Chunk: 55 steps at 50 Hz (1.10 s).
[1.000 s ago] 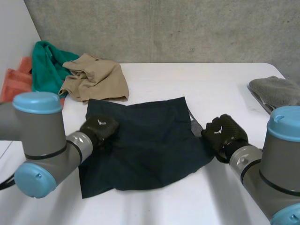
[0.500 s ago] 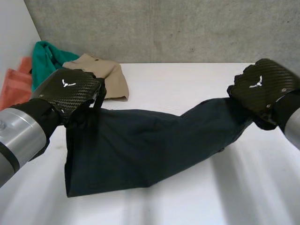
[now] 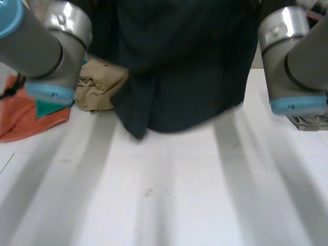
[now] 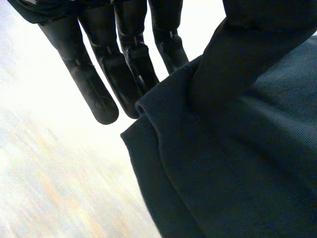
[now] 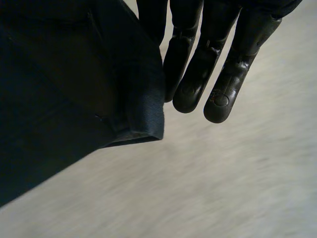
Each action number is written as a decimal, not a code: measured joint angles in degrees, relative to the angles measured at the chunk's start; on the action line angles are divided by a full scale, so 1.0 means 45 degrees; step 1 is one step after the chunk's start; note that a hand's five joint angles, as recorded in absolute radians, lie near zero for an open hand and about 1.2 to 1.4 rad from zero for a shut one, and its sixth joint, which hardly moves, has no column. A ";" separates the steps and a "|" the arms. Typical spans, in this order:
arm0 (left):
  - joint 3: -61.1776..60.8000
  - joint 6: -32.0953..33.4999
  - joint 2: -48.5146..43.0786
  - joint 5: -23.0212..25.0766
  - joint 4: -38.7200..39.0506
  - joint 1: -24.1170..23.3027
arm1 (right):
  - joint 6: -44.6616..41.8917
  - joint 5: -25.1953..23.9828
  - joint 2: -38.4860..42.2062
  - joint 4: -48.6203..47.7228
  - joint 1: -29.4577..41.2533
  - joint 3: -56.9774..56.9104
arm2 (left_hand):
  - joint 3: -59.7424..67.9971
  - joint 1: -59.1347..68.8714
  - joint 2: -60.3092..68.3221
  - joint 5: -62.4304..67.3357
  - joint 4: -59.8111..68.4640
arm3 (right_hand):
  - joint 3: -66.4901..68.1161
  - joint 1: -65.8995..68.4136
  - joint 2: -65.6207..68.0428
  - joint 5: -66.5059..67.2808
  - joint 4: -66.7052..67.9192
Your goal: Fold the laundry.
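A dark navy garment (image 3: 179, 66) hangs in the air above the white table (image 3: 169, 200), held up between my two raised arms; its lower hem dangles just over the table. In the left wrist view my left hand (image 4: 114, 64) has straight fingers, and an edge of the garment (image 4: 237, 148) is pinched beside them, bunched over the thumb side. In the right wrist view my right hand (image 5: 198, 69) also has straight fingers and grips a hemmed corner of the garment (image 5: 64, 84). The left forearm (image 3: 51, 46) and right forearm (image 3: 292, 56) flank the cloth.
A tan garment (image 3: 100, 84) lies crumpled at the back left, with a green cloth (image 3: 48, 107) and an orange cloth (image 3: 25, 115) beside it. A grey towel (image 3: 307, 122) sits at the right edge. Bare table stretches across the front.
Both hands have lifted the dark garment off the table and raised it high. It went from lying flat, to stretched between the hands, to hanging.
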 measured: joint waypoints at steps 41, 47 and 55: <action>-1.0778 0.0107 0.1590 0.0180 -0.1719 -0.0005 | 0.1622 -0.1053 0.0588 0.2487 -0.0519 0.8234 | -0.5619 -0.4773 -0.5767 -0.5307 -0.5855 | 0.0048 0.0000 0.0000 0.0121 0.0127; -1.0653 0.0097 0.1698 0.0216 -0.1876 0.0068 | 0.2127 -0.1454 0.0200 0.2500 -0.0610 0.8692 | -0.5793 -0.4926 -0.5945 -0.5456 -0.6006 | 0.0048 0.0000 0.0000 0.0122 0.0127; -1.0201 0.0125 0.1181 0.0204 -0.1519 0.0025 | 0.2161 -0.1492 0.0227 0.2500 -0.0595 0.8788 | -0.6378 -0.5563 -0.6539 -0.6052 -0.6598 | 0.0048 0.0000 0.0000 0.0121 0.0127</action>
